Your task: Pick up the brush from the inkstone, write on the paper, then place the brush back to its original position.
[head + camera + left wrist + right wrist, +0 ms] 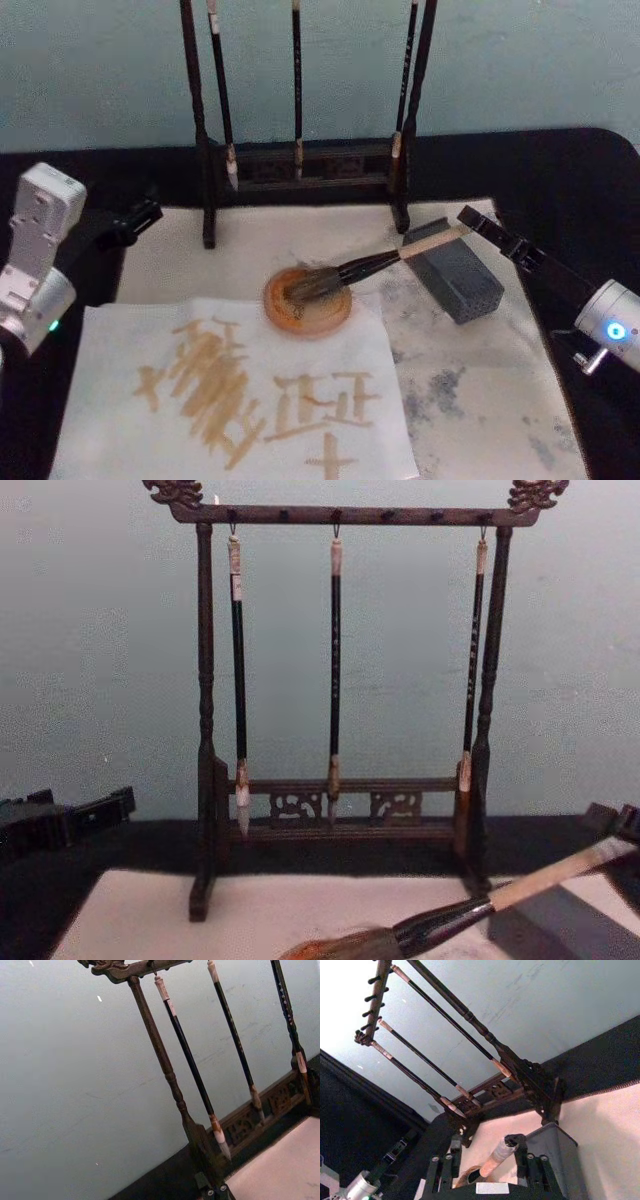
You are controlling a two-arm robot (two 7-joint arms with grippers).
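Clearly the relation that matters is how the brush (385,262) lies against our right gripper (470,222). Its long axis runs on a slant across the head view: bushy bristle head down in the round orange dish (308,300) near the table's middle, black ferrule rising from it, pale handle climbing toward our right and resting over the edge of the dark grey block (455,275). The handle's far end meets the right gripper's tips, so the brush stretches away from the tool toward the left and nearer the body, bristles lowest.

From the right wrist view we see 2 dark fingers (520,1146) standing either side of the tan handle, spread apart around it; we judge them partly open and still opening, though real contact is hard to confirm. The chest view agrees: handle tip at the gripper, bristles low in the dish.

The paper (110,370) lies in front of the dish, toward our left, already carrying tan strokes, so we judge the writing done and the brush set back at its rest, release being the step in hand. Our left gripper (140,218) hangs well apart at the left edge, beside the wooden rack (210,200) with its 3 thin brushes (297,90); we cannot tell how its fingers stand.
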